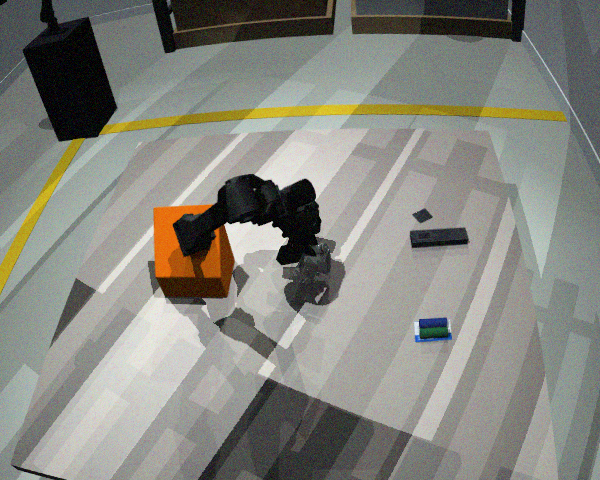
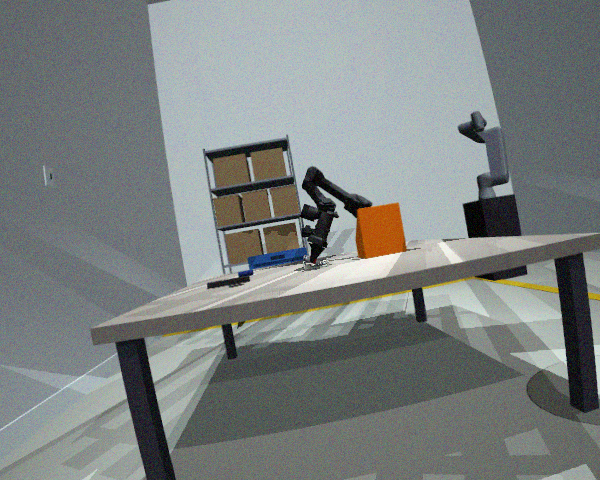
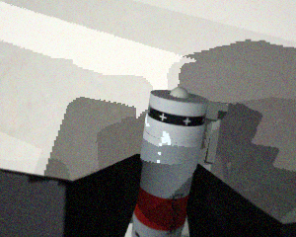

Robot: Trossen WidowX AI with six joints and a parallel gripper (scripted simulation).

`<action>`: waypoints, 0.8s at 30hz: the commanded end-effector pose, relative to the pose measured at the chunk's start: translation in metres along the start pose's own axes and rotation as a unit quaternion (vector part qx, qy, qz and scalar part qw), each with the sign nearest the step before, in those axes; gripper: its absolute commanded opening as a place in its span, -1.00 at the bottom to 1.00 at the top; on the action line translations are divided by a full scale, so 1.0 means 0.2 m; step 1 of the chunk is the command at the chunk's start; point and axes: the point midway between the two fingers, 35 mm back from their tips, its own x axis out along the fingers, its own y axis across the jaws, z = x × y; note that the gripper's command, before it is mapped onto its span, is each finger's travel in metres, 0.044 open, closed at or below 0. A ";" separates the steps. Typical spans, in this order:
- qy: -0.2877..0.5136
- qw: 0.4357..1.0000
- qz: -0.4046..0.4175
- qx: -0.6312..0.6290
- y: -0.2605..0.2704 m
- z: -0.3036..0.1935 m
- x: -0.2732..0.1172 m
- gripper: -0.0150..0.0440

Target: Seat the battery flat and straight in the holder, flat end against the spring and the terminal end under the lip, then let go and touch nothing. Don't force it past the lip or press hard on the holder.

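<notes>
My gripper [image 3: 166,168] [image 1: 301,256] [image 2: 314,256] is shut on the battery [image 3: 172,148], a grey-white cylinder with a red band and a black band marked with plus signs. In the wrist view its terminal nub points away from me, and the battery stands out from between the dark fingers. A pale part of the holder [image 3: 212,143] shows just behind the battery on the right. In the top view the small grey holder [image 1: 320,256] lies on the table right at the gripper tip, which is low over it. I cannot tell whether the battery touches the holder.
An orange box [image 1: 192,253] [image 2: 379,229] stands under the arm's base end, at the left. A flat black bar [image 1: 439,236], a small dark square [image 1: 422,215] and a blue tray with a blue and a green cylinder [image 1: 432,329] lie to the right.
</notes>
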 end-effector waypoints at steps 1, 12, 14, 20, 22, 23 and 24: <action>-0.007 1.000 -0.001 -0.005 -0.02 -0.01 0.00 -0.23; -0.015 1.000 0.003 -0.006 -0.03 -0.03 -0.01 -0.23; -0.015 1.000 0.003 -0.006 -0.03 -0.05 -0.01 -0.23; -0.015 1.000 0.004 -0.006 -0.03 -0.07 -0.02 -0.23; -0.015 1.000 0.005 -0.006 -0.03 -0.08 -0.02 -0.23; -0.016 1.000 0.005 -0.006 -0.03 -0.09 -0.03 -0.23; -0.016 1.000 0.005 -0.006 -0.02 -0.09 -0.03 -0.23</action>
